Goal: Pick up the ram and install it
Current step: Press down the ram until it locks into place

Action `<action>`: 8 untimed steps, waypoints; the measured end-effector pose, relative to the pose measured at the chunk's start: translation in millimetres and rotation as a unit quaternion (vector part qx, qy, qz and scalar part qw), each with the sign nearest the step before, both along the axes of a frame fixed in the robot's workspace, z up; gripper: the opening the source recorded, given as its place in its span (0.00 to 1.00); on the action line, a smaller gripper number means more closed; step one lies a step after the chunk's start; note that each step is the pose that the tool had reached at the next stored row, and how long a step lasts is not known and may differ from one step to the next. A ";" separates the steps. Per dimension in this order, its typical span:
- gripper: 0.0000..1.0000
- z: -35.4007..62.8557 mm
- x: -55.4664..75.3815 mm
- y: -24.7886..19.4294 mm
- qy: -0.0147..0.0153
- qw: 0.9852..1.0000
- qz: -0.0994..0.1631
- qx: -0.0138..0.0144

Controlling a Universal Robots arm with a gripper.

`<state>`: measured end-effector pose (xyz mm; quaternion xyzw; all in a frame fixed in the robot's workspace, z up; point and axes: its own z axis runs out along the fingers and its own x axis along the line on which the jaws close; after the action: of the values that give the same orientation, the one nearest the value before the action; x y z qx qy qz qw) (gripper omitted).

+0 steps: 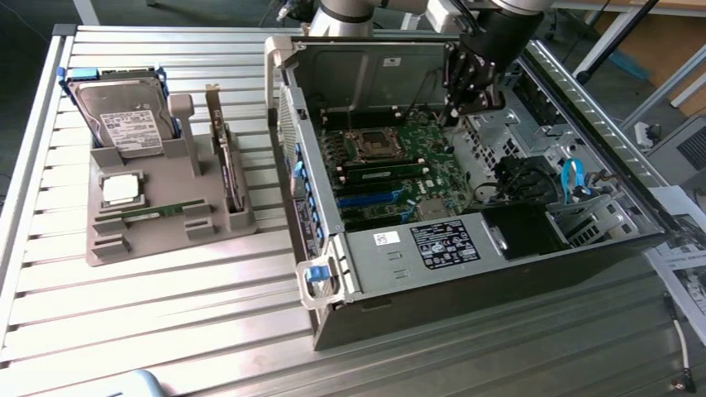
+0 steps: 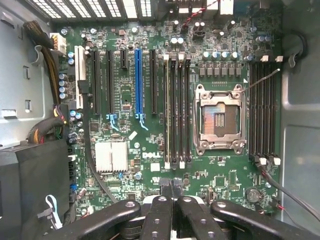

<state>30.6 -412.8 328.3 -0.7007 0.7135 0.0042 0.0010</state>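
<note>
The end effector (image 1: 464, 109) hangs inside the open computer case (image 1: 331, 248) in the upper right of the exterior view, its dark fingers drawn fully together with nothing seen between them. It sits above the motherboard (image 1: 408, 165), just to the exterior view's right of the processor socket (image 1: 369, 145), and whether it touches the board cannot be told. The ram (image 1: 155, 212), a thin green strip, lies flat in the grey holder (image 1: 111, 248) at centre left of the frame, well apart from the end effector. Its long axis runs roughly across the picture, from the exterior view's left to its right. In the same holder are the hard drive (image 1: 127, 116) toward the upper left, the silver processor (image 1: 119, 188) just above the ram, and the expansion card (image 1: 228, 165) standing on edge along the holder's right side. Holder and case both rest on the slatted metal table (image 1: 165, 331). The arm (image 1: 508, 25) enters from the top edge of the frame and slants down and leftward into the case, wrist pointing at the board. In the wrist view, the end effector (image 2: 171, 186) shows its two fingertips pressed together and empty. They hover over the motherboard (image 2: 130, 145) near one end of the bank of memory slots (image 2: 176, 112) that flanks the open processor socket (image 2: 219, 120).
</note>
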 end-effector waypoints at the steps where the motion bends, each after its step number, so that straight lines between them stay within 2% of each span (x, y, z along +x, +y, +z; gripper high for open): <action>1: 0.11 -0.9 0.0 0.0 0.000 1.000 0.000 0.000; 8: 0.11 -7.7 0.0 -0.2 0.000 1.000 0.000 0.000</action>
<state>30.6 -413.0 320.6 -0.7006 0.7135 0.0042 0.0010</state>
